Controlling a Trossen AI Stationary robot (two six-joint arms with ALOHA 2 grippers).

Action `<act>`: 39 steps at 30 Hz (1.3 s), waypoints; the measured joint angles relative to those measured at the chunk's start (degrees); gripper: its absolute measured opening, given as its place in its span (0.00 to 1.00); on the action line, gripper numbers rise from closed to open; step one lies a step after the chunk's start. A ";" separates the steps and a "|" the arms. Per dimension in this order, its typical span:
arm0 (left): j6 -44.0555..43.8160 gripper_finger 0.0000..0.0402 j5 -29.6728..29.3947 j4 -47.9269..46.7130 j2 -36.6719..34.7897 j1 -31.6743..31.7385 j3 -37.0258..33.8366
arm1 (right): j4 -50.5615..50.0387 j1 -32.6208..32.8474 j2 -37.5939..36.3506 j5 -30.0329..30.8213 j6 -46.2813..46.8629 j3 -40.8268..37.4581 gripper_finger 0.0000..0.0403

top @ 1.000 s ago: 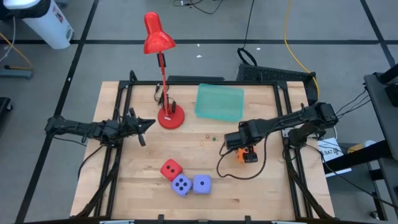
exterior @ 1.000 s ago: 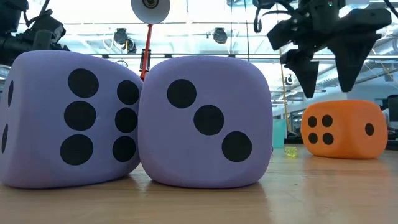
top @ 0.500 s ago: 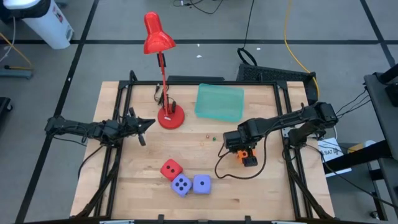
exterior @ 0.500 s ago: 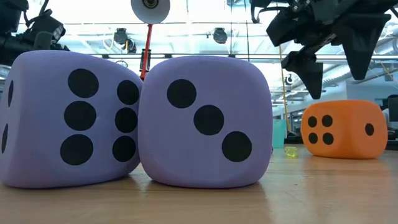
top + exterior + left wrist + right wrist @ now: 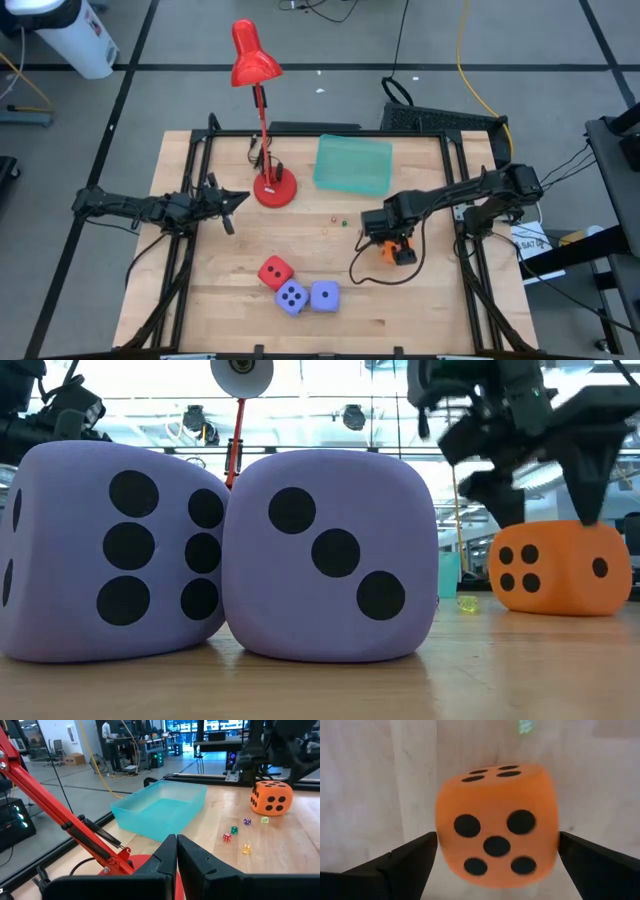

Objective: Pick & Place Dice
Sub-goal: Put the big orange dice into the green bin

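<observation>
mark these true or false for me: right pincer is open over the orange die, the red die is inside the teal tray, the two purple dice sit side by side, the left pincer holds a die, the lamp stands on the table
1. The right pincer is open, straddling the orange die. True.
2. The red die is inside the teal tray. False: it sits on the table beside the purple dice.
3. The two purple dice sit side by side. True.
4. The left pincer holds a die. False: it is shut on nothing, near the lamp.
5. The lamp stands on the table. True.
</observation>
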 joint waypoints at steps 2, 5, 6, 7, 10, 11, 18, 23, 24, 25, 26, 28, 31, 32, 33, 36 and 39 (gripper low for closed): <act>0.00 0.05 0.13 0.00 -0.02 0.00 0.00 | 2.63 0.00 -0.10 0.11 -0.38 -2.38 0.99; 0.00 0.05 0.13 0.00 -0.02 0.00 0.00 | 6.16 0.00 -0.22 0.24 0.17 -5.27 0.99; 0.00 0.05 0.13 0.00 -0.01 0.01 0.00 | 7.14 0.02 -0.22 0.26 0.26 -6.12 0.99; 0.00 0.05 0.14 -0.01 -0.01 0.00 0.00 | 8.17 0.17 -0.22 0.26 0.37 -7.06 0.99; 0.00 0.05 0.15 -0.01 -0.02 0.00 0.00 | 10.25 0.48 -0.19 0.41 0.26 -9.73 0.99; 0.00 0.05 0.15 0.00 0.00 0.00 0.00 | 10.58 0.48 -0.15 0.54 0.24 -10.23 0.99; -0.28 0.05 0.18 0.13 -0.02 0.00 0.00 | 10.61 0.86 -1.35 1.79 4.37 -9.51 0.88; -0.43 0.05 0.20 0.31 -0.01 0.00 0.00 | 8.91 0.88 -4.10 2.34 7.68 -6.21 0.88; -0.63 0.05 0.18 0.33 -0.01 0.00 0.00 | 8.24 0.79 -5.29 3.18 8.17 -4.89 0.88; -1.01 0.05 0.19 0.36 -0.02 0.00 0.00 | 7.60 0.79 -6.42 3.76 8.45 -3.62 0.88; -1.39 0.05 0.20 0.37 -0.02 0.00 0.00 | 7.12 0.79 -7.29 4.64 8.46 -2.33 0.88; -1.55 0.05 0.18 0.48 -0.02 0.00 0.00 | 6.47 0.61 -9.04 6.58 8.17 0.30 0.88; -1.53 0.05 0.03 0.76 -0.02 0.00 -0.02 | 7.08 -0.63 -12.28 13.50 6.97 5.37 0.88; -1.53 0.05 -0.13 0.97 -0.02 0.00 -0.02 | 7.56 -1.37 -13.13 16.58 6.07 6.68 0.88; -1.52 0.05 -0.21 1.17 -0.02 0.00 -0.02 | 8.21 -2.39 -13.70 19.73 4.75 7.88 0.88; -1.51 0.05 -0.28 1.62 -0.02 0.00 -0.02 | 12.81 -7.34 -14.92 25.38 -0.20 9.31 0.89; -1.59 0.05 -0.30 1.62 -0.02 0.00 -0.02 | 18.38 -14.38 -15.41 23.86 -4.33 9.46 0.90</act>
